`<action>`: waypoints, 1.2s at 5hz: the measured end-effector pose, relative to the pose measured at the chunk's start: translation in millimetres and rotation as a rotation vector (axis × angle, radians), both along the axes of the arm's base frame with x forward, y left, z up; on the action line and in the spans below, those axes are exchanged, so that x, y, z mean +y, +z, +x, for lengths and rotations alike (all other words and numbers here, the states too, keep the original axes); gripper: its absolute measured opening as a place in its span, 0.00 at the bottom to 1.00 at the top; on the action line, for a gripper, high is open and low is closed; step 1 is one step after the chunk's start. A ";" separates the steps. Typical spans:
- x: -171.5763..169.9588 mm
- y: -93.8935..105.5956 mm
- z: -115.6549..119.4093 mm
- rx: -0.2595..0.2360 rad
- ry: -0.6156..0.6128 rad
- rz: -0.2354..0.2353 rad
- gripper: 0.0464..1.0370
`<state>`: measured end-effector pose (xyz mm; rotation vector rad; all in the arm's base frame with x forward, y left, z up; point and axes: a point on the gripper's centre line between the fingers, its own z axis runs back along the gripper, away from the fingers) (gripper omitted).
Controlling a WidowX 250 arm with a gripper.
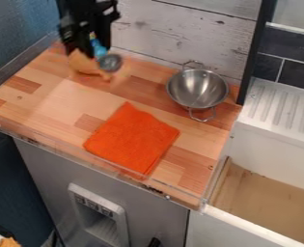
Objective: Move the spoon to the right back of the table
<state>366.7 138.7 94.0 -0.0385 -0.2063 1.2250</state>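
Pinching the spoon (109,62) by its blue handle, the claw (89,50) hangs over the table's (70,99) back left. From its tips the spoon's round end slants down rightward, beside a tan thing (83,62). The goal lies well to the claw's right, around the metal pot (197,89); a sideways carry seems due, clear of its rim.

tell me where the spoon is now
In the camera view, the blue-handled spoon is at the upper left, by the claw, over the back left of the table, left of the metal bowl.
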 end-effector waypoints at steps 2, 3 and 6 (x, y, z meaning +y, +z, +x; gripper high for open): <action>-8.0 -12.6 32.5 -0.039 0.109 -0.014 0.38; -14.1 -23.3 45.8 -0.029 0.122 0.012 0.38; -17.6 -57.1 66.1 0.013 0.160 0.019 0.38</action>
